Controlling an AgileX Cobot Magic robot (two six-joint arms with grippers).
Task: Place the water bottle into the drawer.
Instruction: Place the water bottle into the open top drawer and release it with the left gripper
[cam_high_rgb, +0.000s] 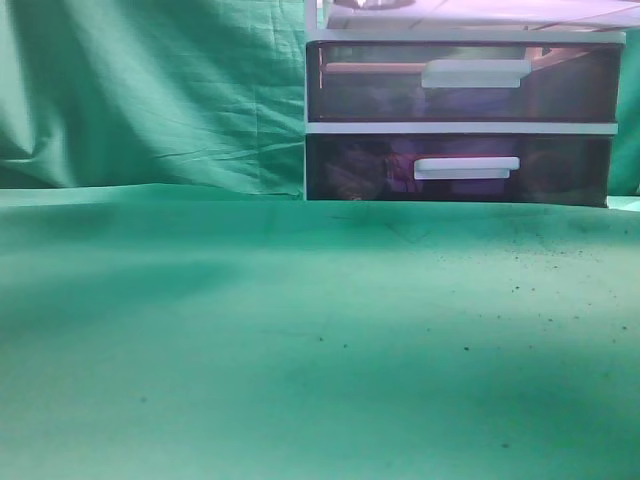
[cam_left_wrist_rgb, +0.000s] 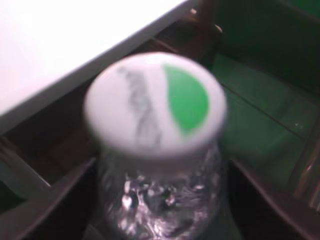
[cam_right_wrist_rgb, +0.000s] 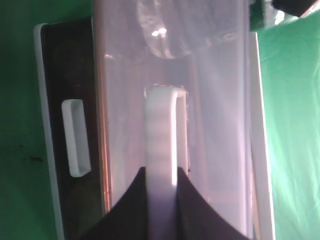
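Observation:
The water bottle (cam_left_wrist_rgb: 155, 110), clear with a white cap bearing a green patch, fills the left wrist view. My left gripper (cam_left_wrist_rgb: 160, 220) is shut on its crinkled body, with a dark finger on each side, and holds it over the dark open drawer (cam_left_wrist_rgb: 60, 140) beside the cabinet's white top (cam_left_wrist_rgb: 60, 45). My right gripper (cam_right_wrist_rgb: 162, 200) is shut on the white handle (cam_right_wrist_rgb: 161, 135) of the translucent upper drawer (cam_right_wrist_rgb: 215, 125). In the exterior view the two lower drawers and their handles (cam_high_rgb: 475, 72) show, but neither gripper does.
The three-drawer cabinet stands at the back right on a green cloth (cam_high_rgb: 300, 350). The two lower drawers are closed, with their white handles (cam_high_rgb: 466, 167) facing out; one handle also shows in the right wrist view (cam_right_wrist_rgb: 75, 137). A green backdrop (cam_high_rgb: 150, 90) hangs behind.

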